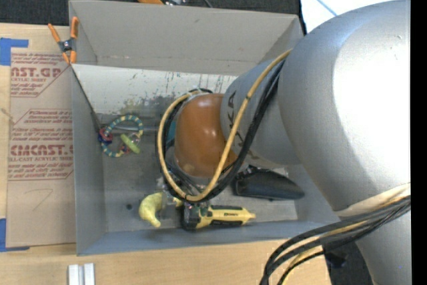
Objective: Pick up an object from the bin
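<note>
Arm's down in the grey bin (180, 37), orange wrist cover (200, 133) over the near middle. The gripper (187, 205) sits low by the front wall; open or clenched, can't tell. Right beside it a yellow-and-black tool (223, 215) lies flat, long axis along that wall, yellow end pointing right, with a curved yellow piece (151, 208) just left

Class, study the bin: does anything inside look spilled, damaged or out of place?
Nothing stands out. The multicoloured beaded loop, yellow banana-shaped toy, yellow-and-black tool and black rounded object lie loose on the floor of the grey metal bin, none visibly broken.
</note>
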### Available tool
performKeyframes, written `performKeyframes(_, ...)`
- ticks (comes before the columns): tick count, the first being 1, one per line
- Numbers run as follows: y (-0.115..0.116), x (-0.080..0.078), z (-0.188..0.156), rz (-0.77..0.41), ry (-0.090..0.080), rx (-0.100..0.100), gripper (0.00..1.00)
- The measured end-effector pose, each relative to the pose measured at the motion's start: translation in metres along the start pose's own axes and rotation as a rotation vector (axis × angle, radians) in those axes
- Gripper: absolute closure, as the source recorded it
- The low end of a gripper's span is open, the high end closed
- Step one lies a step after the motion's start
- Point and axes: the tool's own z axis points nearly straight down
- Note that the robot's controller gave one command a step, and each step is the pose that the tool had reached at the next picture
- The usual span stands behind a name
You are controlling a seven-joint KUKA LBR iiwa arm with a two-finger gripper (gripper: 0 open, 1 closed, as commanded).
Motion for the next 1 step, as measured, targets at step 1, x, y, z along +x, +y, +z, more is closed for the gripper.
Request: performKeyframes(1, -0.0007, -0.0009, -0.0904, -0.018, 0.008, 0.001, 1.00)
